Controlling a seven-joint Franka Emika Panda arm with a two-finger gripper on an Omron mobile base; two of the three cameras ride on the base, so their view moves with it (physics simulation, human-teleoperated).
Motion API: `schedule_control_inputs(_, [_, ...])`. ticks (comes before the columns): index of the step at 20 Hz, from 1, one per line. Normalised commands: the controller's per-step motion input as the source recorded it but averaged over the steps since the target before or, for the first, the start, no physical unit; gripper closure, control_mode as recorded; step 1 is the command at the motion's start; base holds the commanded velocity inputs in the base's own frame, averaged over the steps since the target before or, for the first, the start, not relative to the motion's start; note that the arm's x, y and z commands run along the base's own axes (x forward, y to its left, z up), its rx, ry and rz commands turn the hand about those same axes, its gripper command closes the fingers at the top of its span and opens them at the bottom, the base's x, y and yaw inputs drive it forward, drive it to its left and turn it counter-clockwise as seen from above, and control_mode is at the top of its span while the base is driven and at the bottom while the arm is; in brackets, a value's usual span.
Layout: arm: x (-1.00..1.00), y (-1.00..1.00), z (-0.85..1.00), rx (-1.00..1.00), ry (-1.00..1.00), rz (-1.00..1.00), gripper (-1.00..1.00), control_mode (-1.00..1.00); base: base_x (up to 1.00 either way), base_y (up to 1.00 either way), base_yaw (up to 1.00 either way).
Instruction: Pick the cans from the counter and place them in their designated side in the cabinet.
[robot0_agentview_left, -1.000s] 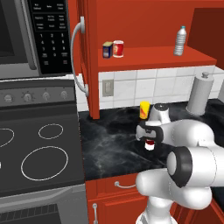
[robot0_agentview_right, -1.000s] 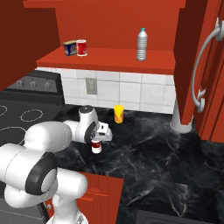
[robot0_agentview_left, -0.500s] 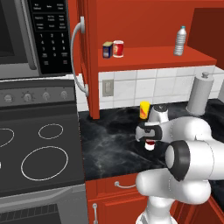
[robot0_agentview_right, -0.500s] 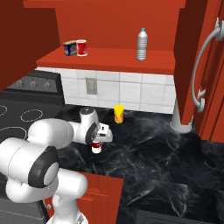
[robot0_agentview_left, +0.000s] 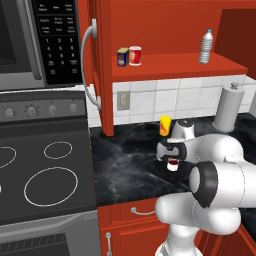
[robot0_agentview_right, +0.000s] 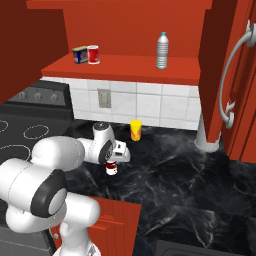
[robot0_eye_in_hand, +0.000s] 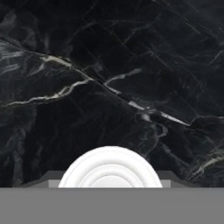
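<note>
Standing upright on the black desk (robot0_agentview_left: 125, 155), long axis vertical: the maroon can (robot0_agentview_left: 173, 164), with the claw (robot0_agentview_left: 172, 159) closing tight around it from above. Sitting upright on the cabinet shelf (robot0_agentview_left: 175, 65) beside a blue box (robot0_agentview_left: 123, 57): the red can (robot0_agentview_left: 135, 55).

My own hand covers the top of the maroon can (robot0_agentview_left: 172, 165), so the contact of my gripper (robot0_agentview_left: 173, 161) with it is hidden. In the hand view the can's white top (robot0_eye_in_hand: 110, 168) is cut off below. The labels of the shelf can (robot0_agentview_left: 135, 55) and the box (robot0_agentview_left: 123, 57) are too small to read.
</note>
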Motion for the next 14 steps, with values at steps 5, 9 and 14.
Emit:
schedule_control_inputs(5, [-0.06,0.00,0.40,0.03,-0.03,0.00,1.00,-1.00,0.00,0.00,0.00])
schedule_control_inputs(9, [-0.09,0.00,0.50,0.03,-0.04,0.00,1.00,-1.00,0.00,0.00,0.00])
schedule_control_inputs(14, [-0.07,0.00,0.58,0.03,-0.05,0.00,1.00,-1.00,0.00,0.00,0.00])
